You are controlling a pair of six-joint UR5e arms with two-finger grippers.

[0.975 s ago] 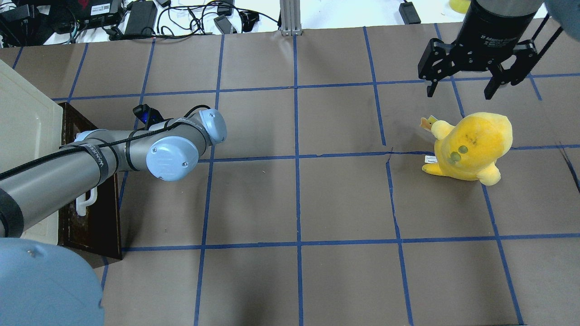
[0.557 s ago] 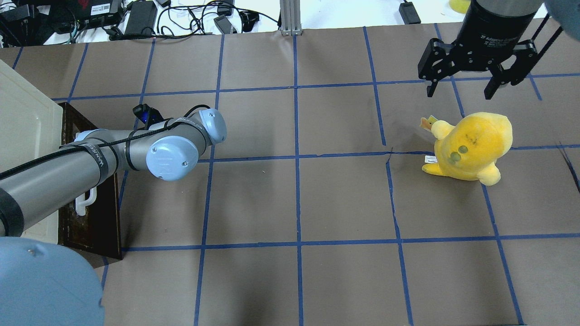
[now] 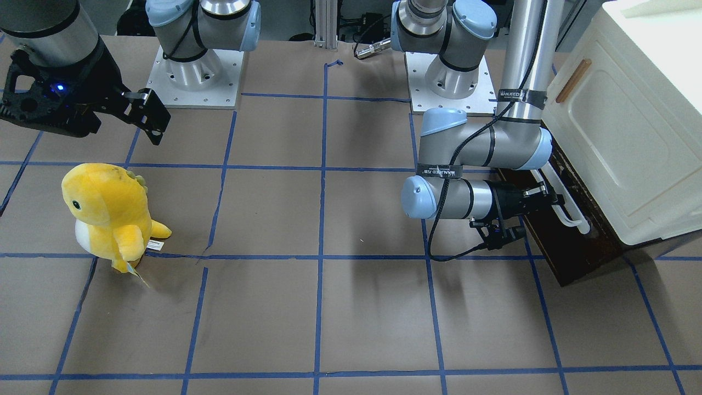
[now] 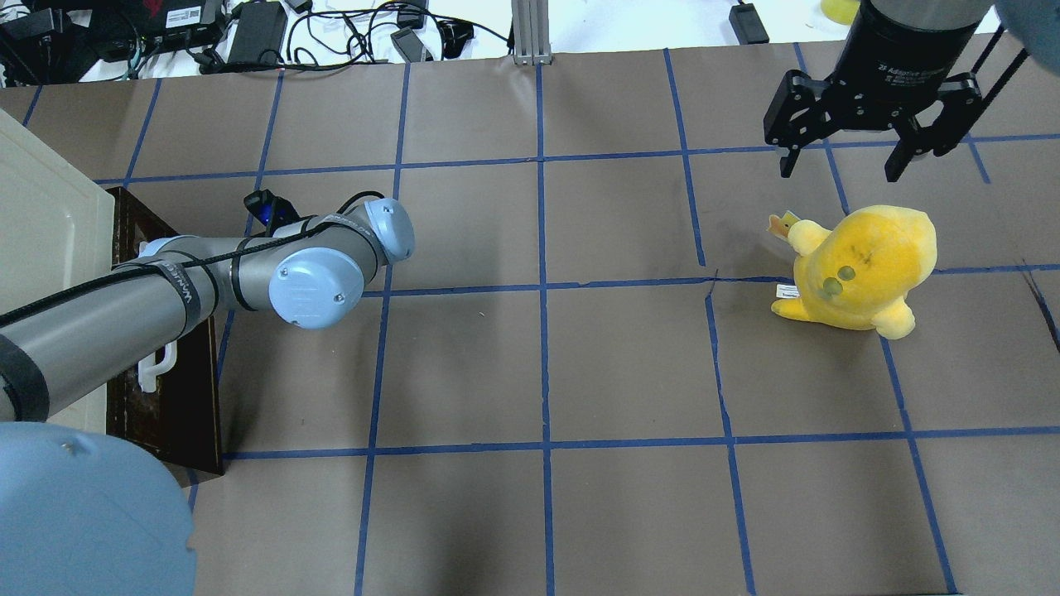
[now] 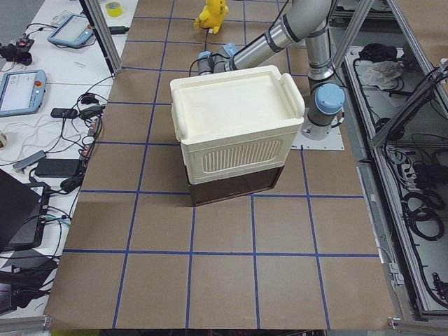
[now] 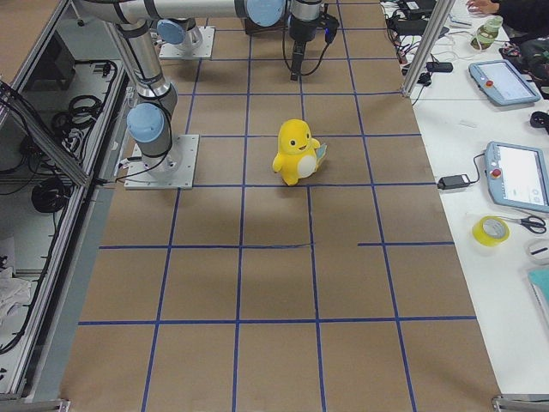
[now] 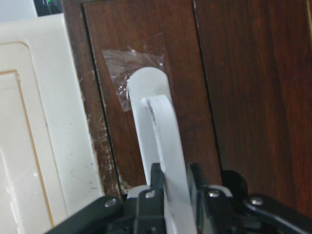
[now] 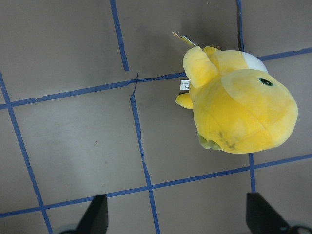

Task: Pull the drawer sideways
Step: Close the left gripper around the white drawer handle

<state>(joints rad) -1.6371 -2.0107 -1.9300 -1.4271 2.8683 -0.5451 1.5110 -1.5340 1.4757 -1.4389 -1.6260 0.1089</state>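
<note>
The drawer's dark brown wooden front (image 3: 573, 249) sits at the base of the cream cabinet (image 3: 630, 126), on my left side. Its long white bar handle (image 3: 567, 208) runs along the front. My left gripper (image 7: 173, 178) is shut on this handle (image 7: 156, 117), one finger on each side of the bar against the brown front (image 7: 243, 97). In the overhead view the left arm hides that gripper; the drawer front (image 4: 170, 406) and the handle's end (image 4: 157, 371) show. My right gripper (image 4: 840, 161) hangs open and empty above the table, far from the drawer.
A yellow plush toy (image 4: 861, 265) stands on the brown gridded table below the right gripper; it also shows in the right wrist view (image 8: 239, 107). The cream cabinet (image 5: 234, 119) stands over the drawer. Cables and devices (image 4: 248, 33) lie past the far table edge.
The left arm has shifted very slightly. The drawer front and the right arm show no visible movement.
</note>
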